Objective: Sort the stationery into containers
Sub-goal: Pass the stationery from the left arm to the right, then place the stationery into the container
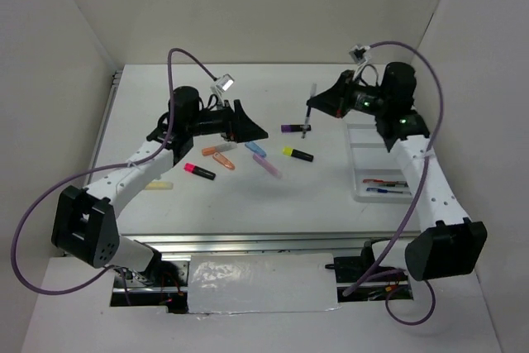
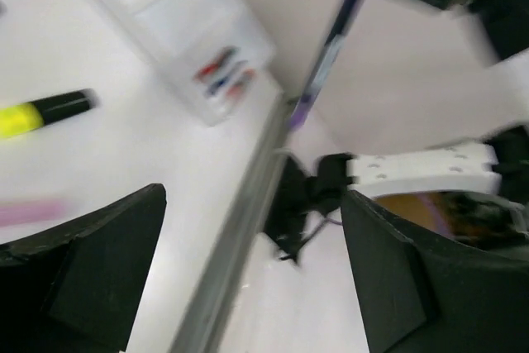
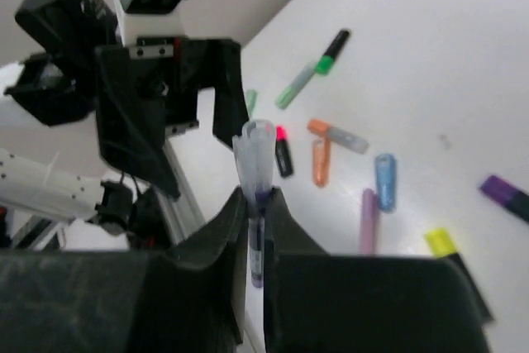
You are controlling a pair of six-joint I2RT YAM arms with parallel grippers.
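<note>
The right gripper (image 3: 256, 200) is clamped on a thin dark pen with a clear cap (image 3: 254, 148) and holds it upright above the white table (image 1: 273, 204). A white plastic divided tray (image 1: 368, 148) lies just beside this gripper, toward its arm's base, with red and blue pens (image 1: 380, 181) inside. The left gripper (image 1: 248, 128) hovers with its fingers spread wide, gripping nothing. Pastel markers (image 1: 266, 164) and black highlighters (image 1: 297, 154) lie scattered below and around it.

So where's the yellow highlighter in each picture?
Top external: yellow highlighter mid-table, left of the white tray.
Left wrist: at the left edge, blurred.
Right wrist: bottom right.
Shared landmark: the pen held by the right gripper, seen in all three.
</note>
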